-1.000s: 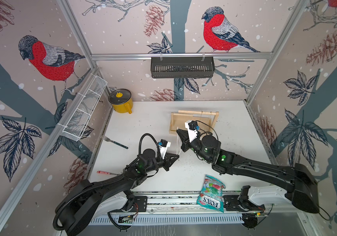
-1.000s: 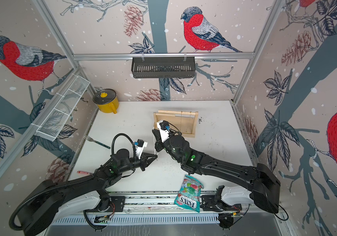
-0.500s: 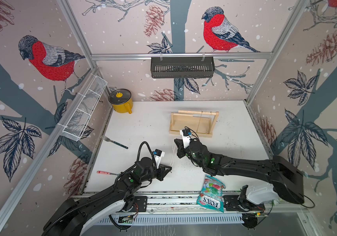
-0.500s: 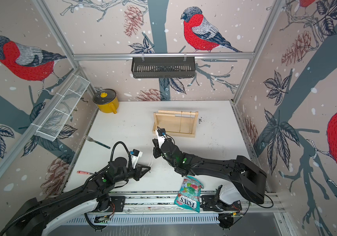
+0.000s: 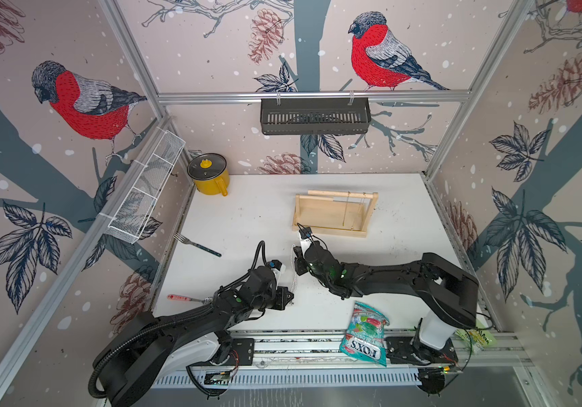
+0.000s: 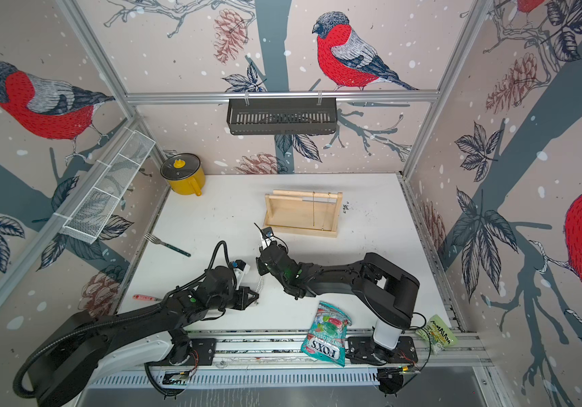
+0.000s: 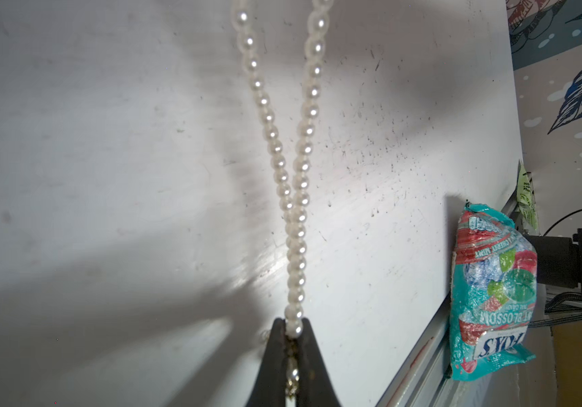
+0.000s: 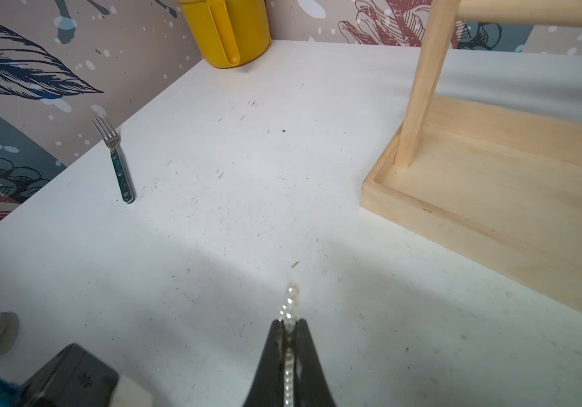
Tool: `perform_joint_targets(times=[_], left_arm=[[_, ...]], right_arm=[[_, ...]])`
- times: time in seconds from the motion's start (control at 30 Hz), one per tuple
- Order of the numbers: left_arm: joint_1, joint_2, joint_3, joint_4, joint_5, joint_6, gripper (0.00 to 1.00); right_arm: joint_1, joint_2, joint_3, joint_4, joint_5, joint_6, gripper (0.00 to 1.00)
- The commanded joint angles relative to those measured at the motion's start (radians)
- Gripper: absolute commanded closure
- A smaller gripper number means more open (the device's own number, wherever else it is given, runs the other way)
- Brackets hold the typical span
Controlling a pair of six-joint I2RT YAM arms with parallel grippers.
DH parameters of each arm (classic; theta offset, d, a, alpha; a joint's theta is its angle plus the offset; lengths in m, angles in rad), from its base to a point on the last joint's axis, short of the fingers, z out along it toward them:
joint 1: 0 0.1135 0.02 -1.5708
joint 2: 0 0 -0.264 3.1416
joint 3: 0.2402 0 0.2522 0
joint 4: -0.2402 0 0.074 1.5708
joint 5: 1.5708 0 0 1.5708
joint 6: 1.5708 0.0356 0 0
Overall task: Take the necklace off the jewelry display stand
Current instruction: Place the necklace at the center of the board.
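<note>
Necklace (image 7: pixel 296 246) farther from stand (image 5: pixel 332 230), wrist views show left gripper (image 7: pixel 293 324), right gripper (image 8: pixel 289 324) pinching

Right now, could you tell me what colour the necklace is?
The necklace is pearly white, clearest in the left wrist view.

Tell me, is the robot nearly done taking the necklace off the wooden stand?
Nearly! The pearl necklace is already clear of the jewelry display stand. Both the left gripper and right gripper are pinching it, strung between them over the table. Left: set it down and let go.
</note>
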Motion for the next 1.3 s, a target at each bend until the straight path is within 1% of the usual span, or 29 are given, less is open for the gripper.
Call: perform_joint_targets(times=[0.0, 0.1, 0.17, 0.23, 0.53, 0.63, 0.7, 0.77, 0.9, 1.03, 1.13, 1.27], left_arm=[[-0.001, 0.016, 0.015, -0.026, -0.019, -0.019, 1.00], [-0.001, 0.024, 0.024, -0.023, -0.031, -0.029, 1.00], [-0.001, 0.033, 0.030, -0.023, -0.041, -0.032, 0.97], [-0.001, 0.051, 0.040, -0.031, -0.048, -0.030, 0.94], [-0.001, 0.153, 0.076, -0.032, -0.051, -0.030, 0.89], [-0.001, 0.178, 0.084, -0.033, -0.056, -0.032, 0.85], [0.000, 0.183, 0.089, -0.034, -0.058, -0.032, 0.78], [-0.001, 0.183, 0.091, -0.040, -0.066, -0.033, 0.73], [-0.001, 0.168, 0.100, -0.062, -0.086, -0.028, 0.64], [0.000, 0.143, 0.103, -0.081, -0.099, -0.026, 0.57], [-0.001, 0.124, 0.099, -0.089, -0.108, -0.026, 0.55], [-0.001, 0.103, 0.092, -0.099, -0.119, -0.028, 0.54]], right_arm=[[-0.015, 0.044, 0.022, 0.011, -0.015, 0.012, 0.99], [-0.027, 0.084, 0.040, 0.012, -0.039, 0.006, 0.98], [-0.036, 0.110, 0.050, 0.016, -0.049, 0.006, 0.98], [-0.047, 0.131, 0.053, 0.022, -0.064, 0.010, 0.98], [-0.082, 0.194, 0.071, 0.043, -0.108, 0.015, 0.98], [-0.091, 0.209, 0.074, 0.047, -0.117, 0.021, 0.97], [-0.094, 0.217, 0.073, 0.050, -0.122, 0.025, 0.97], [-0.098, 0.223, 0.073, 0.054, -0.129, 0.026, 0.96], [-0.102, 0.228, 0.076, 0.054, -0.133, 0.029, 0.93], [-0.108, 0.233, 0.080, 0.052, -0.135, 0.032, 0.88], [-0.111, 0.235, 0.085, 0.044, -0.139, 0.033, 0.86], [-0.111, 0.236, 0.093, 0.032, -0.140, 0.038, 0.77]])
